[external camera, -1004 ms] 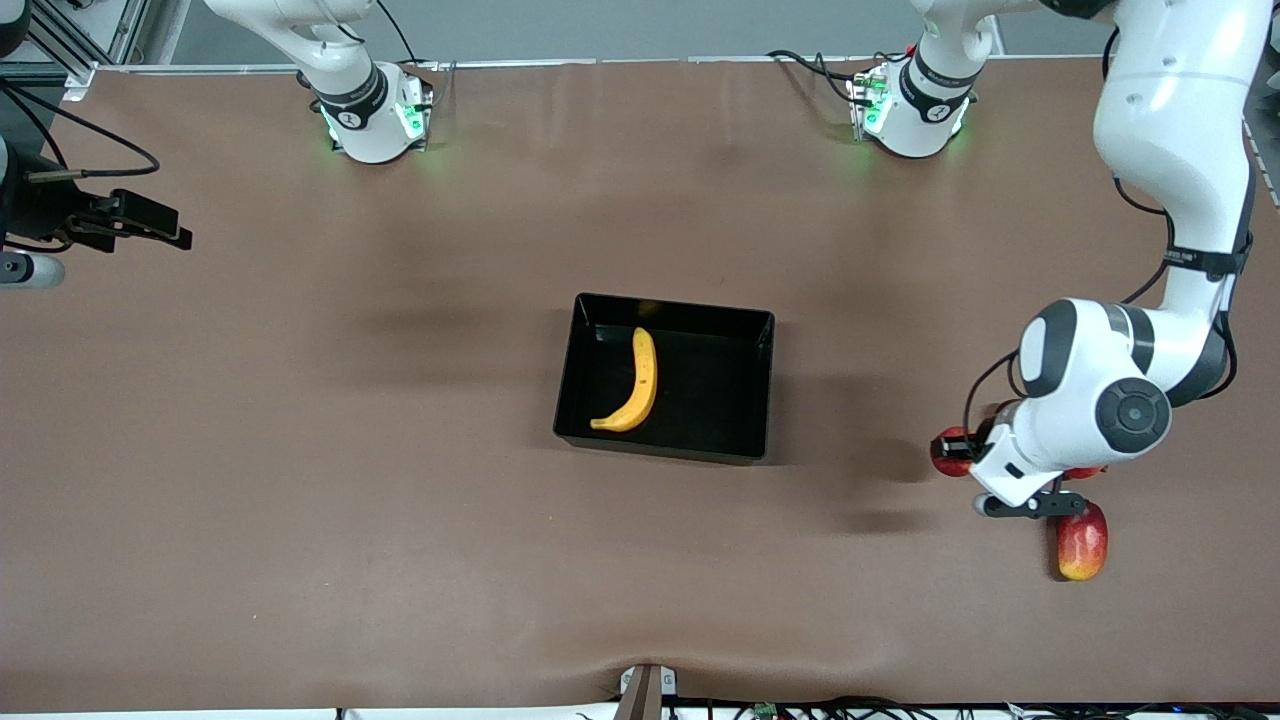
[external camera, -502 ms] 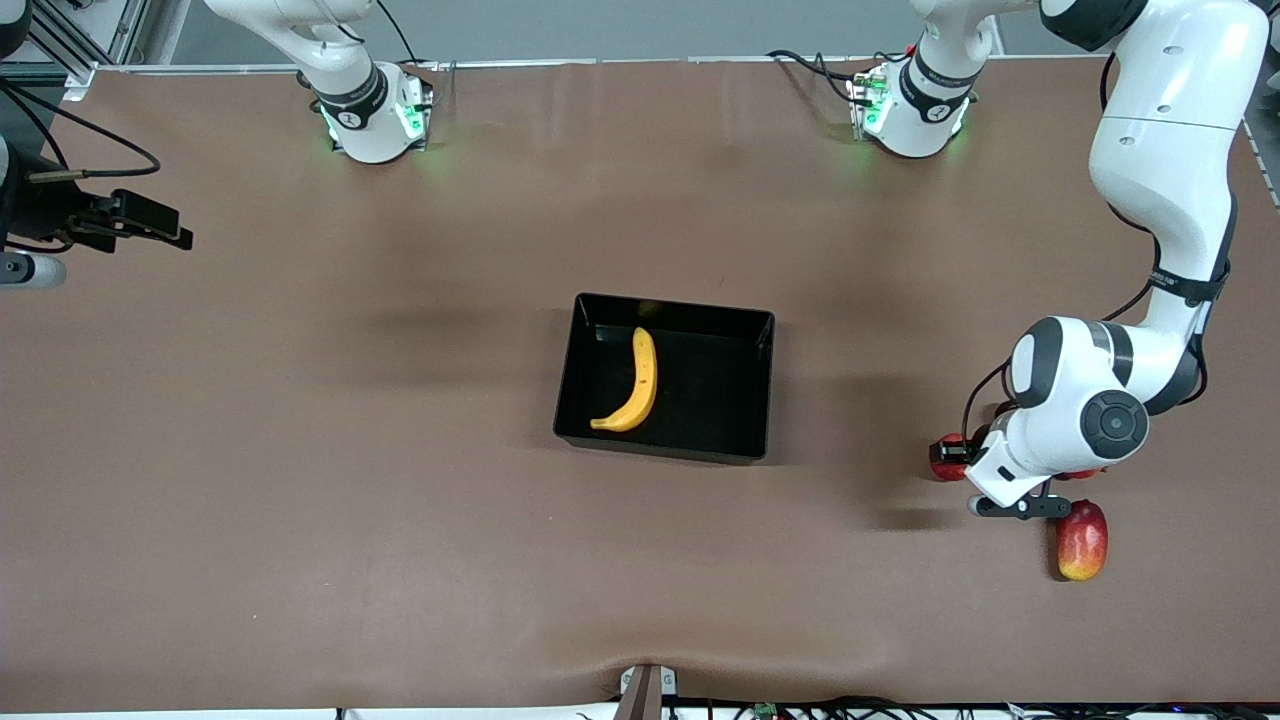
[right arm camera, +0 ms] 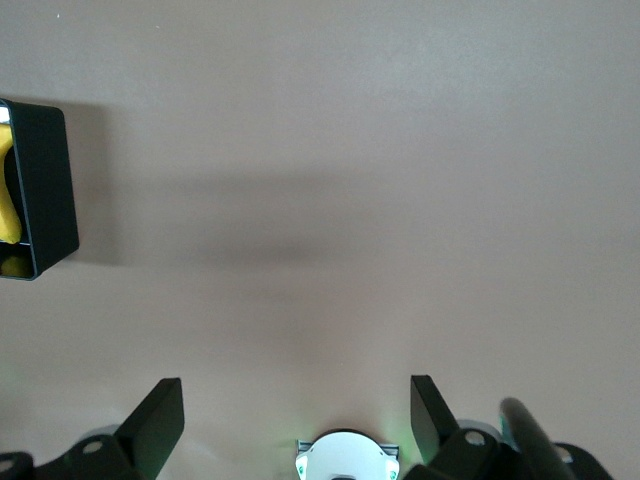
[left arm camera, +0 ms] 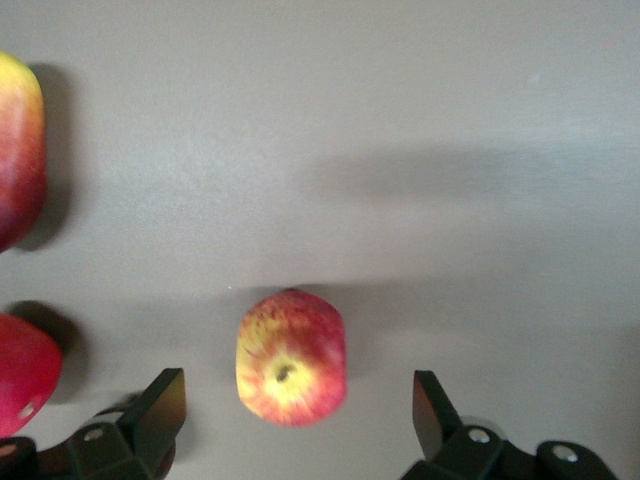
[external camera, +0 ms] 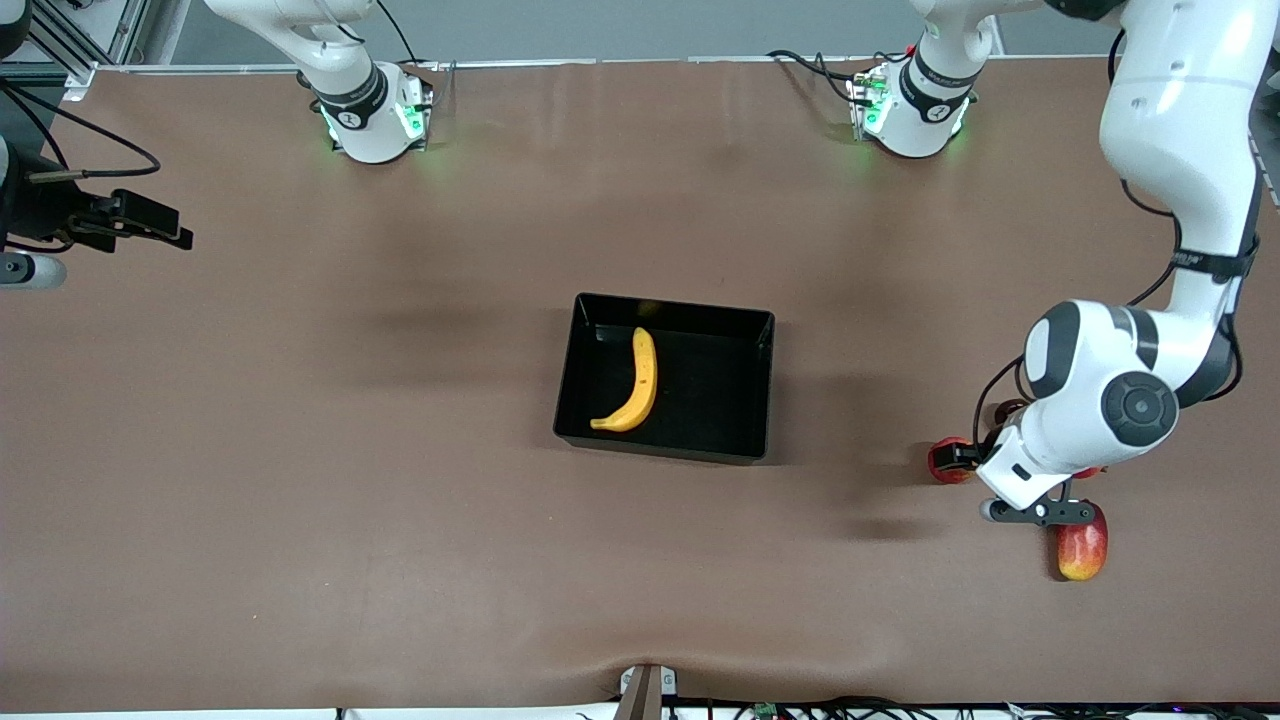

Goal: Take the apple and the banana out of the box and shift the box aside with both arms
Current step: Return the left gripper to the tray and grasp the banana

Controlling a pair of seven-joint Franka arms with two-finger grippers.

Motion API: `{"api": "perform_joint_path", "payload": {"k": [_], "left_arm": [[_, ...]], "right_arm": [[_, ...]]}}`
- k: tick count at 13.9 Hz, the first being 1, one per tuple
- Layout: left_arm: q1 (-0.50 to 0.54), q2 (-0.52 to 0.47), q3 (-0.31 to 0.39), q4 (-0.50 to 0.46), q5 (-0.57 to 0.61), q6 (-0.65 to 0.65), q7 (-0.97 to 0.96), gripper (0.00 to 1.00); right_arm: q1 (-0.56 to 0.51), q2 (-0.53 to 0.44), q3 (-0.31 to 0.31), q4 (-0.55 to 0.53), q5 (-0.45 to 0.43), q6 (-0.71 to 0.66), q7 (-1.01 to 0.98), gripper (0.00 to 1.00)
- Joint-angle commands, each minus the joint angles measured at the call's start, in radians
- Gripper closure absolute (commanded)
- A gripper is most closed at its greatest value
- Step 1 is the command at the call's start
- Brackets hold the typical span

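The black box (external camera: 664,377) sits near the middle of the brown table (external camera: 300,480), and the banana (external camera: 636,382) lies inside it, in the half of the box toward the right arm's end, curved with one tip close to the wall nearest the front camera. The apple (left arm camera: 291,357) rests on the table toward the left arm's end, well apart from the box; in the front view only a sliver of it (external camera: 943,460) shows past the arm's wrist. The left gripper (left arm camera: 300,405) hangs low over the apple with its fingers (left arm camera: 160,405) spread wide on either side of the fruit, each one clear of the skin, so nothing is grasped. The apple stands with its stem dimple turned up toward the wrist camera. A red-and-yellow mango (external camera: 1081,542) lies on the table just beside the left gripper, nearer to the front camera than the apple, and another red fruit (left arm camera: 25,375) sits close by, only partly in sight. The right gripper (right arm camera: 297,415) waits over bare table near its own base (right arm camera: 342,458), its fingers (right arm camera: 160,412) spread apart and holding nothing; the box's corner (right arm camera: 40,190) shows in its wrist view.
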Motion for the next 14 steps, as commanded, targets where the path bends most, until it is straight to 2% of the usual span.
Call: {"api": "perform_joint_path", "payload": {"k": [1,5,8,12,14], "left_arm": [[-0.048,-0.077,-0.022,-0.019,0.006,-0.057,-0.057,0.0],[-0.161,-0.071,-0.106,0.019,0.015,-0.065,-0.312,0.0],[-0.334,-0.001,-0.097,0.102,0.017,-0.065,-0.473,0.0],[-0.455,0.073,-0.091,0.156,0.018,-0.04,-0.533,0.0],[-0.531,0.125,-0.065,0.203,0.018,-0.019,-0.543,0.0]], "right_arm": [[-0.009,-0.002,0.008,0.005,0.013,-0.009,0.003,0.0],[-0.014,0.0,0.006,0.005,0.042,-0.008,0.003,0.0],[-0.017,0.0,0.004,0.005,0.046,-0.006,0.003,0.0],[-0.018,0.0,0.004,0.006,0.046,-0.005,0.003,0.0],[-0.018,0.0,0.004,0.005,0.046,-0.006,0.003,0.0]]}}
